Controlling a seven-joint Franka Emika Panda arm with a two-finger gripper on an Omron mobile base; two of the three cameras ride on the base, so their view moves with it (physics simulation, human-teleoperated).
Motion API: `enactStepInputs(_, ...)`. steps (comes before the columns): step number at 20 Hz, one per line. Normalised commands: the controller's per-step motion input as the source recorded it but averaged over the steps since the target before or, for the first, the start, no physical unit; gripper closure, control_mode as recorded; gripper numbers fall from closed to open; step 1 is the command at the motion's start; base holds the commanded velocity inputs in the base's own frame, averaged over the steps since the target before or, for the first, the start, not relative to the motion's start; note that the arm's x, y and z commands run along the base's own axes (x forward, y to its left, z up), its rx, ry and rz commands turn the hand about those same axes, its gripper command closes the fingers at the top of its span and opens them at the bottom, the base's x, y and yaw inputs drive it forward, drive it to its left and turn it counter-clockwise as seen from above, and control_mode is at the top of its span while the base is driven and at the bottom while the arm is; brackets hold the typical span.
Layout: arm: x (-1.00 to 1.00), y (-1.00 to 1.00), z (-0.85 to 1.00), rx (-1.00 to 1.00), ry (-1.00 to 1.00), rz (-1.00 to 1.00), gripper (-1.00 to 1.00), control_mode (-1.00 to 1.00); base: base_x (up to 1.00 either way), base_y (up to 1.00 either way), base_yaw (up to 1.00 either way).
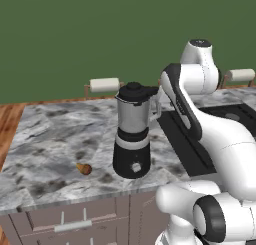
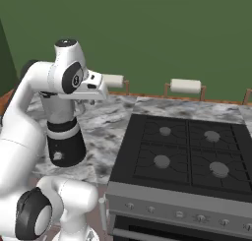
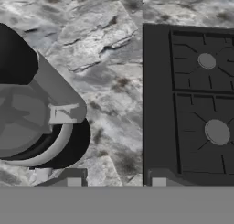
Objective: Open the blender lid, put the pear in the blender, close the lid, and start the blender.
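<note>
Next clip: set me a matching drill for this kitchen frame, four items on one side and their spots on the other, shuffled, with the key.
Items:
1. round black blender lid
2. small brown-orange pear
3. white paper towel roll on its wooden holder
4. black four-burner stove top

Places:
A. at the back edge of the marble counter, behind the blender
B. lying on the counter beside the blender's black base
C. set into the counter on the blender's far side from the pear
D. seated on top of the silvery jar

Pairs: 1-D, 2-B, 3-A, 4-C
</note>
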Motion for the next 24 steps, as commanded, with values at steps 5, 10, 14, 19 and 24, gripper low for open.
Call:
enactStepInputs(5,-0.27,0.08,0.00,0.00,-0.04,0.00,-1.00,-1.00,0.00,0.00,0.00)
enactStepInputs(10,-0.45,0.54,0.66,0.00,-0.03,0.00,-1.00,-1.00,0.00,0.00,0.00)
enactStepInputs(14,-0.04,0.52,0.84,0.00,0.00,-0.01,-1.00,-1.00,0.00,0.00,0.00)
enactStepInputs(19,0.39,0.69,0.45,0.00,0.07,-0.01,-1.00,-1.00,0.00,0.00,0.00)
enactStepInputs(24,0.75,0.47,-0.14,-0.01,0.21,0.00,-1.00,-1.00,0.00,0.00,0.00)
